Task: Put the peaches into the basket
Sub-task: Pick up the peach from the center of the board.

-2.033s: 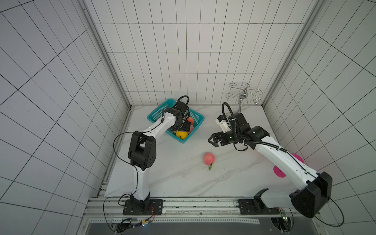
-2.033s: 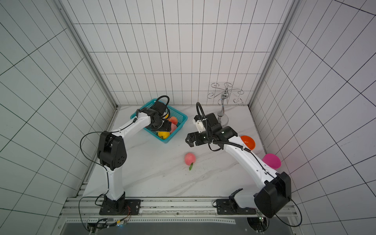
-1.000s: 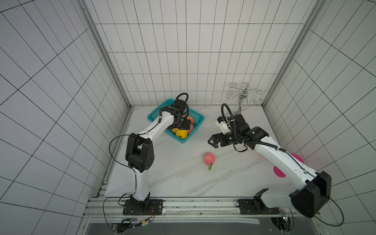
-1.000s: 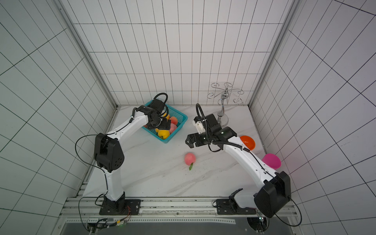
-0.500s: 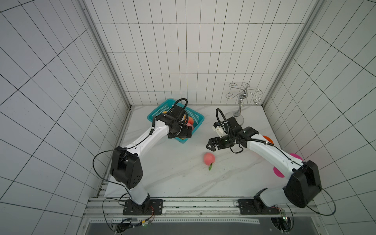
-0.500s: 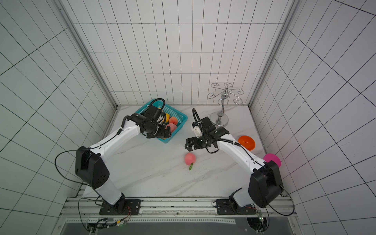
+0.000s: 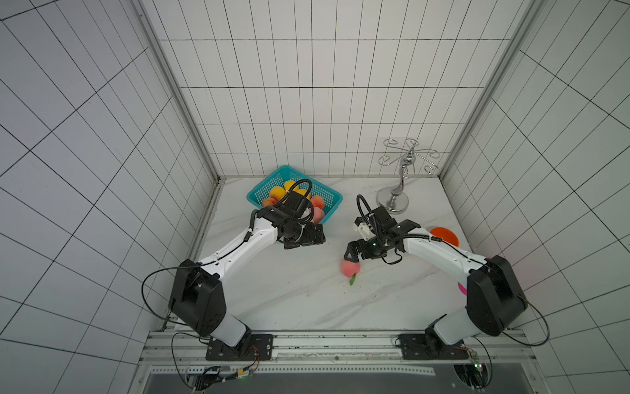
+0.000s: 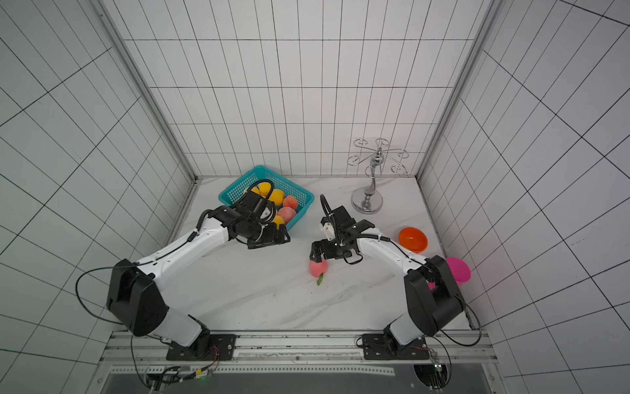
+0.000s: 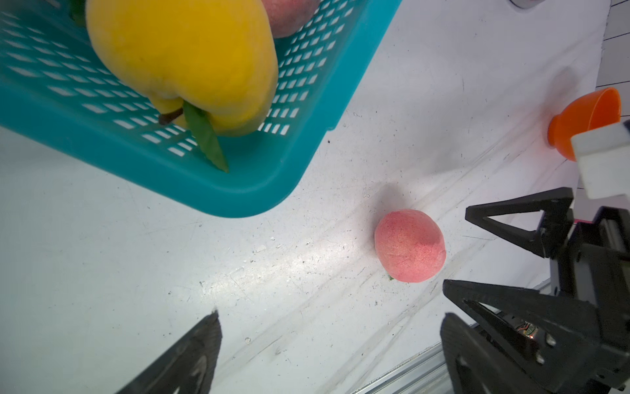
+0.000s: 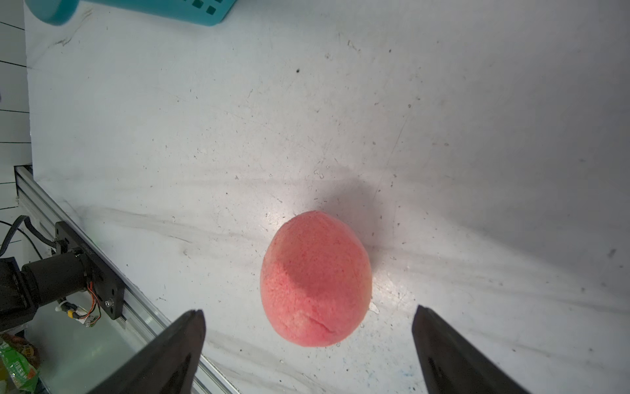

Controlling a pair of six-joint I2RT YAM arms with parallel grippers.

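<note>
You will find the teal basket at the bench's rear-left holding several peaches, one pink peach mid-bench under the wide-open, empty right gripper, and the left gripper equally open and empty beside the basket.

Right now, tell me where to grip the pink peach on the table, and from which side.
Probably across its rounded middle, from above: the pink peach lies on the table, sides clear, leaf at one end. The right gripper hovers open nearby, fingers wider than the fruit.
</note>
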